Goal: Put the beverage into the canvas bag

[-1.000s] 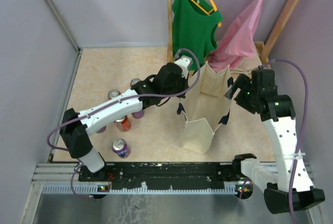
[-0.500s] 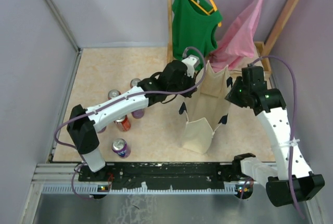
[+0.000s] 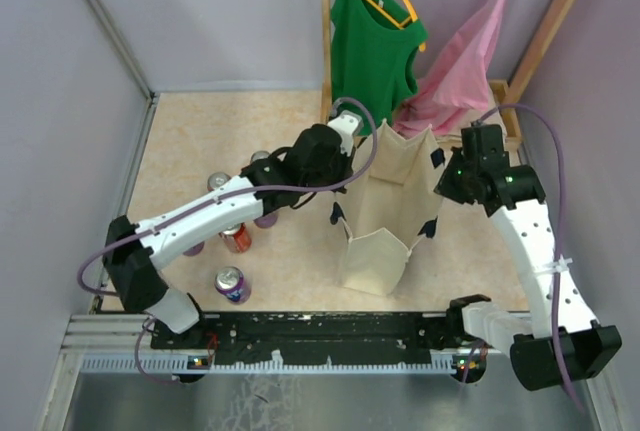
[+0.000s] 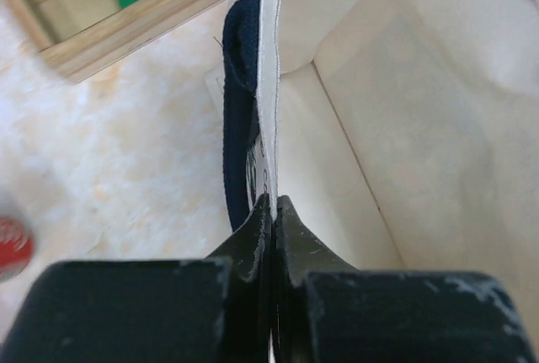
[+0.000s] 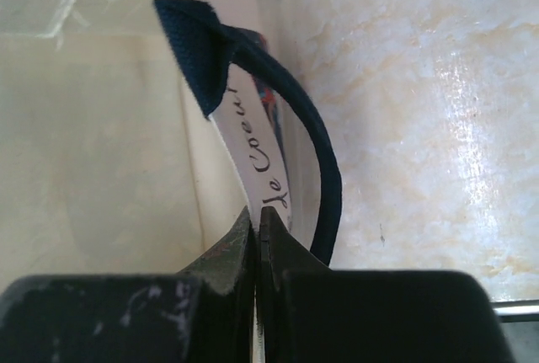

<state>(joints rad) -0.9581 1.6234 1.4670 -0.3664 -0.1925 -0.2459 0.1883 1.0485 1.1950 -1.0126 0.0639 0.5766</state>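
Note:
The beige canvas bag [image 3: 385, 216] stands upright mid-floor, its mouth held wide. My left gripper [image 3: 358, 154] is shut on the bag's left rim. The left wrist view shows my left gripper [image 4: 274, 204] pinching the rim beside a navy handle [image 4: 237, 127]. My right gripper [image 3: 447, 173] is shut on the right rim. In the right wrist view my right gripper [image 5: 257, 216] clamps the printed edge next to the other handle [image 5: 324, 173]. Several beverage cans stand to the left, among them a purple one [image 3: 232, 284] and a red one [image 3: 236, 238]. The bag's inside [image 4: 421, 127] looks bare.
A wooden rack [image 3: 325, 41] at the back carries a green tank top [image 3: 370, 41] and a pink garment [image 3: 462, 66]. Lilac walls close the floor at left, back and right. A red can's edge [image 4: 13, 247] shows in the left wrist view.
The right gripper has closed on the bag's right rim. The left arm has drawn the left rim leftward, and the bag's mouth stands wider than before.

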